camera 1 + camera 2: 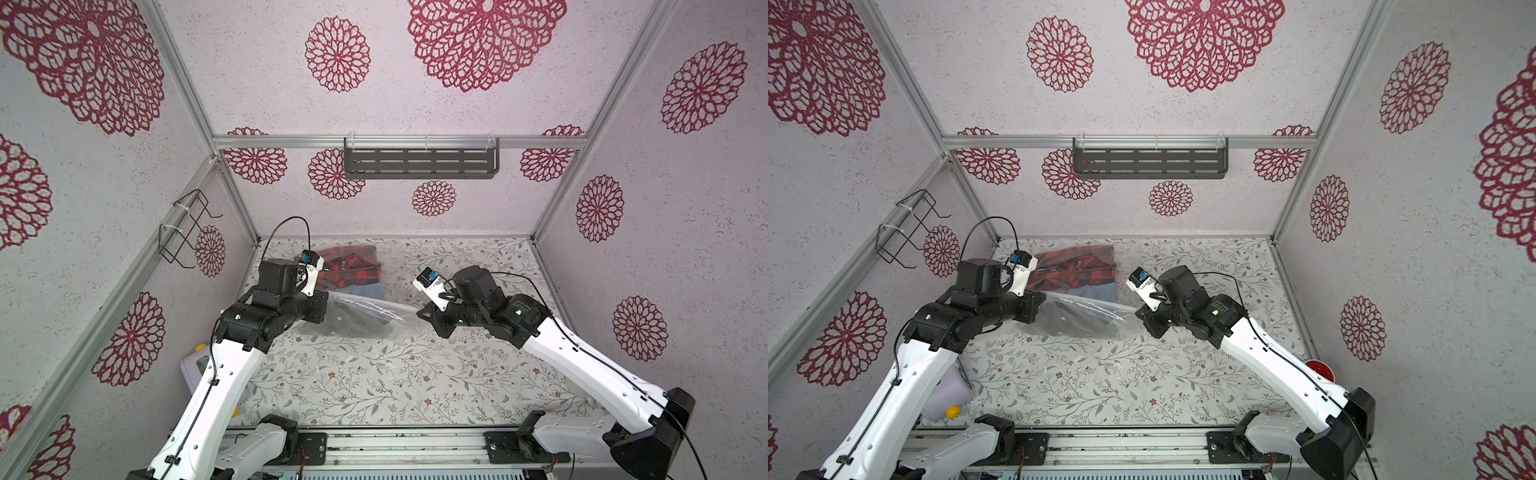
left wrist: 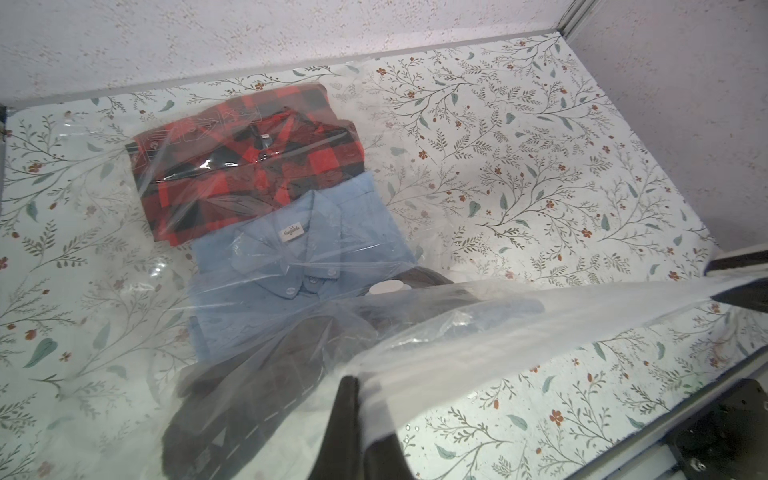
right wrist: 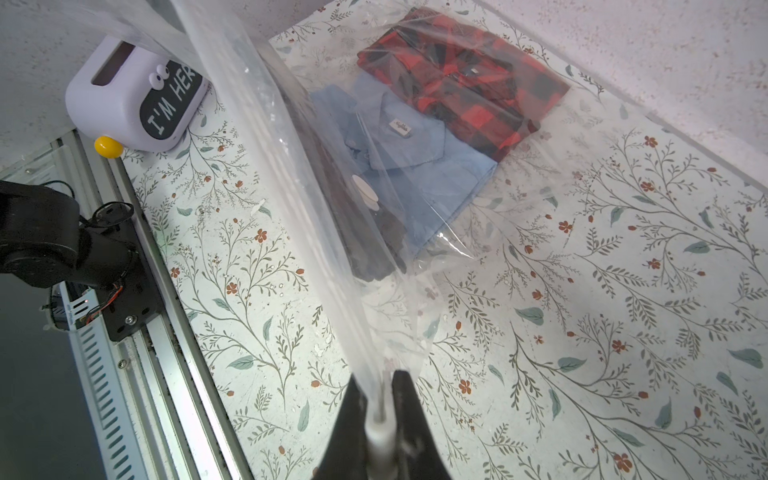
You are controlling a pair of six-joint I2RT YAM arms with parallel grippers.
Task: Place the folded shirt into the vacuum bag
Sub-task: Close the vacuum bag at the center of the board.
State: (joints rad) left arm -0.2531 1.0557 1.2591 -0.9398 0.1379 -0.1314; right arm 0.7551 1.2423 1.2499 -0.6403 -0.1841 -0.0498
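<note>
Left gripper (image 2: 365, 399) and right gripper (image 3: 378, 388) pinch bag (image 2: 498, 324) edge tight, hold it up, maybe so shirts (image 2: 257, 291) don't slip out.

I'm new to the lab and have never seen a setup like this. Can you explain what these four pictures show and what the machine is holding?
This is a robot with two arms, the left arm and the right arm, each ending in jaws. Two pictures look down from overhead; two come from wrist cameras. On the floral table cover lies a clear vacuum bag with a white valve disc. Inside are a red plaid shirt, a light blue shirt and a dark folded garment. Both arms' jaws are shut on the bag's edge, stretching it between them. A lilac gadget stands nearby.
</note>
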